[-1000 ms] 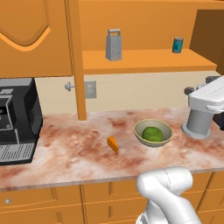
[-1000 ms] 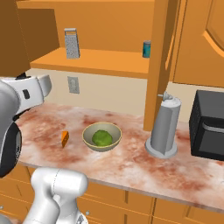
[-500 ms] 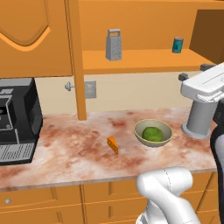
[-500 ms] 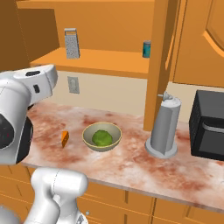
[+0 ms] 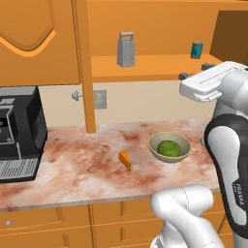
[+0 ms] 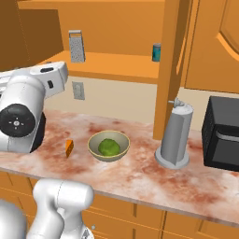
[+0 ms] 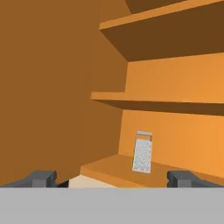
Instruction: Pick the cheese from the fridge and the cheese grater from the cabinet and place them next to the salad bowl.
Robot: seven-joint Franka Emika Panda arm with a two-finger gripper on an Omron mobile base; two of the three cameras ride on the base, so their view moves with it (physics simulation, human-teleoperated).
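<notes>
The gripper (image 7: 112, 178) is cut off low in the hand view, only its two fingertips (image 7: 41, 178) showing, spread wide with nothing between them. Beyond them the cheese grater (image 5: 126, 49) stands upright on the cabinet (image 5: 145, 65) shelf, handle up, a broad face toward the hand. A small teal can (image 5: 196, 49) shares that shelf. The cheese (image 5: 125, 160) lies on the counter (image 5: 72, 164) just beside the salad bowl (image 5: 169, 147).

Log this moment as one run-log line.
gripper: open, empty | cheese grater: upright on cabinet shelf | cheese: on counter beside salad bowl
</notes>
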